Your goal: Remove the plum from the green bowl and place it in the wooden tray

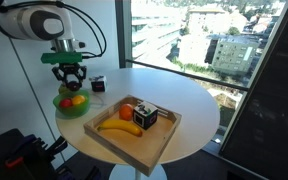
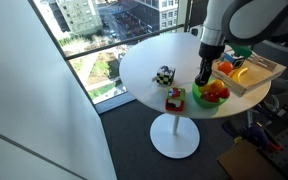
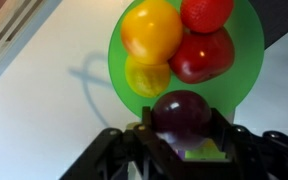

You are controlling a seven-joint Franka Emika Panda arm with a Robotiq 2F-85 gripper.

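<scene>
one dark purple plum [image 3: 181, 110] sits between the fingers of the pincer [image 3: 184, 138] in the wrist view, and it looks clamped tight on it, right over the near edge of the green bowl [image 3: 249, 45] where the red and yellow fruit are piled up. in both exterior views the pincer hangs just above that bowl on the round white table [image 1: 199, 100]. the wooden tray [image 1: 142, 148] sits just beside the bowl with a banana [image 1: 119, 126] and a black-and-white cube [image 1: 146, 117] in it.
</scene>
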